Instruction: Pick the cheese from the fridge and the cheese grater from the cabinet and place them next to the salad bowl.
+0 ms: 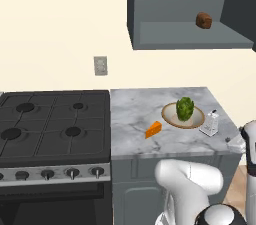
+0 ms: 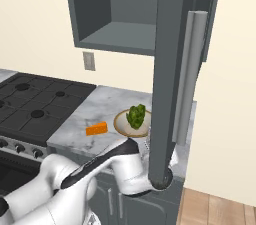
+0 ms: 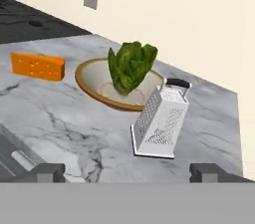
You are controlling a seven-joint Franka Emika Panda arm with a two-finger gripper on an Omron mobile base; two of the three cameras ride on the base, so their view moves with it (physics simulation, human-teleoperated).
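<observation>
The cheese grater [image 3: 162,118] stands upright on the marble counter, just right of the salad bowl [image 3: 92,81] with its green leafy lump [image 3: 130,66]. On the bowl's other side lies the orange cheese [image 3: 38,66]. My gripper [image 3: 127,173] is open and holds nothing, a short way back from the grater at the counter's front right. From the left base view the bowl [image 1: 170,115], cheese [image 1: 153,129] and grater [image 1: 210,124] sit in a row. The cabinet [image 1: 185,34] above is open. The fridge is out of view.
A brown rounded lump [image 1: 203,20] rests on the cabinet shelf. The open cabinet door [image 2: 170,69] with its bar handle hangs over the counter's right end and hides most of the grater there. A black stove [image 1: 50,124] adjoins the counter on the left.
</observation>
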